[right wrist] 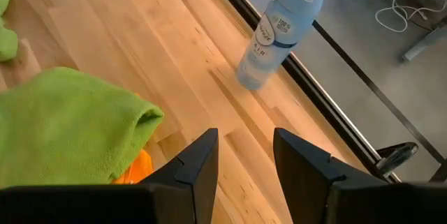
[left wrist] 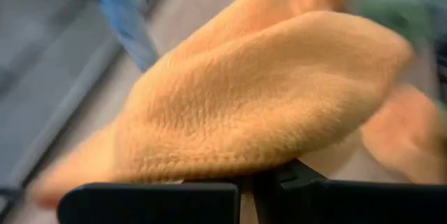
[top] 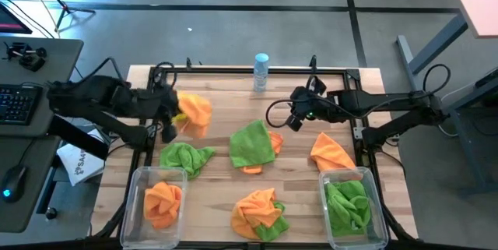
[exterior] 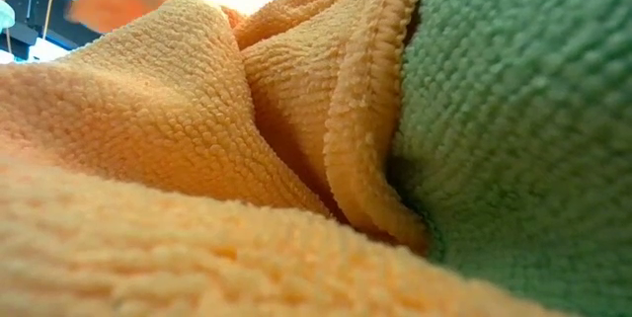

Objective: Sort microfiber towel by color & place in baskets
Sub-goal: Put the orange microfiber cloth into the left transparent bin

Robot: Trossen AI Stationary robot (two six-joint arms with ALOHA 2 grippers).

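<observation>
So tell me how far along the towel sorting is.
Done: orange towels in the left basket, green towels in the right basket. In hand: the left claw is shut on an orange towel; the right claw is open, empty. Left: several towels on the table.

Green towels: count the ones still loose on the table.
3. One lies above the left basket, one sits mid-table over an orange towel, one peeks from under the front orange towel. More may be hidden in piles.

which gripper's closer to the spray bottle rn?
Right. The right gripper, open and empty, hovers just off the bottle, which stands at the table's far edge. The left gripper, shut on an orange towel, is farther away.
</observation>
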